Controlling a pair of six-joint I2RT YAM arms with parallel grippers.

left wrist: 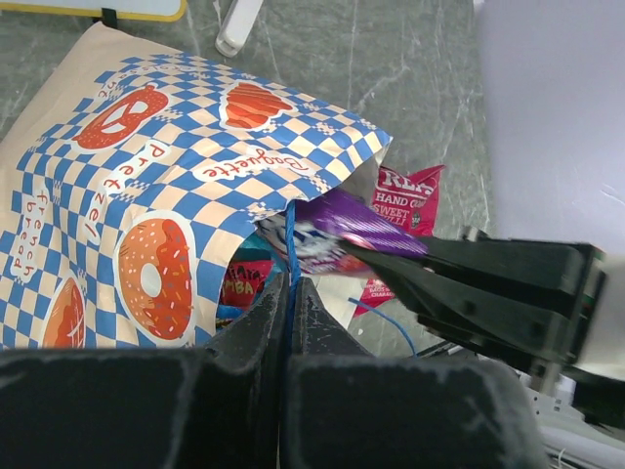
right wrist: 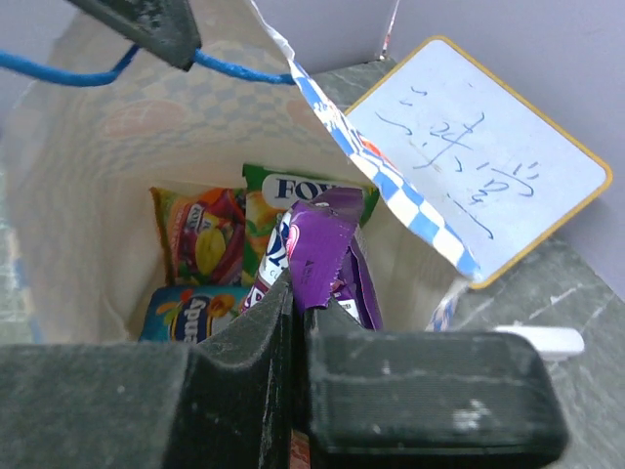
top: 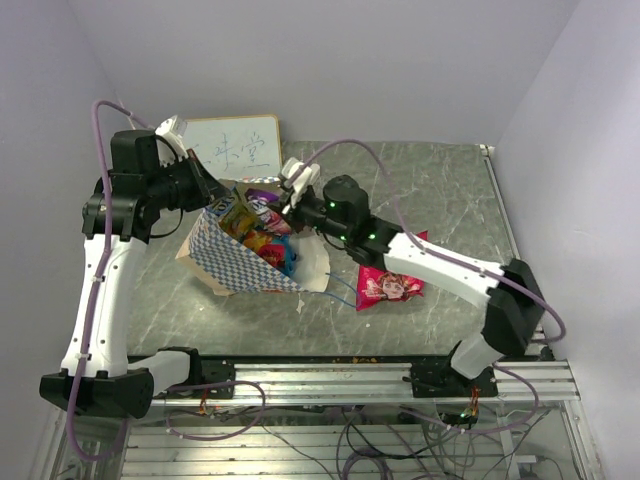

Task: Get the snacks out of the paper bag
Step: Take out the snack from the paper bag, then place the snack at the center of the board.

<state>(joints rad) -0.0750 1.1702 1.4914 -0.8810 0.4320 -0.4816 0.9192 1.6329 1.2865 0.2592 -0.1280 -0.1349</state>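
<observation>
The paper bag stands tilted on the table, its mouth open toward the arms. My left gripper is shut on the bag's blue cord handle at the rim and holds the mouth open. My right gripper is at the mouth, shut on a purple snack packet and holding it above the others. Inside the bag lie a green packet, an orange-yellow one and a blue one. A pink-red packet lies on the table right of the bag.
A white framed writing board leans at the back, just behind the bag. A small white oblong block lies on the table next to it. The bag's other blue cord handle trails on the table near the pink-red packet.
</observation>
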